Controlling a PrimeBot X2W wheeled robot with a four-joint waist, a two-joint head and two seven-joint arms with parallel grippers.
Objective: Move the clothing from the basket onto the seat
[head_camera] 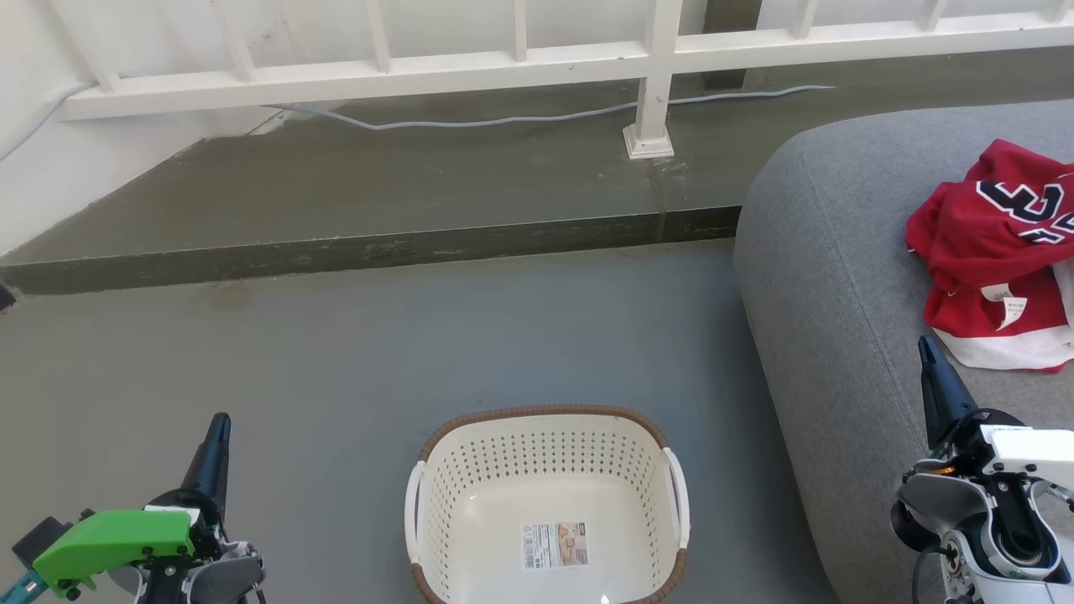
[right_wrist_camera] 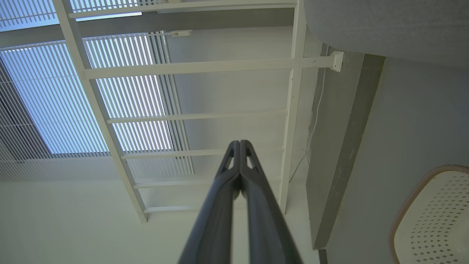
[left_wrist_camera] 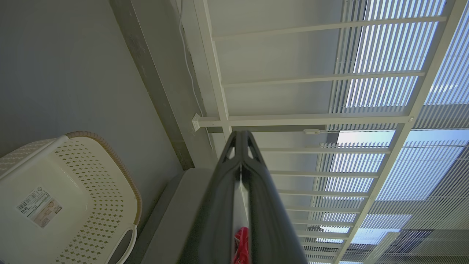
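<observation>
The left tool point(head_camera: 220, 422), low at the near left, has its two dark fingers pressed together with nothing between them. The right tool point(head_camera: 926, 346), at the near right by the seat, is closed the same way and carries nothing.

Between them the basket point(head_camera: 545, 413) stands on the floor, with only a label sticker point(head_camera: 554, 545) on its bottom. The clothing point(head_camera: 994, 252), red with dark numerals and a white hem, lies crumpled on the seat point(head_camera: 822, 277) at the right.

I judge the transfer still to be done, with the clothing left to fetch. The heap runs past the right edge of the head view, though, so I cannot count the garments.

The floor point(head_camera: 377, 335) is bare grey concrete. Farther off, a raised step point(head_camera: 377, 193) carries a white railing point(head_camera: 654, 75) with a pale cable point(head_camera: 503, 122) along its foot.
</observation>
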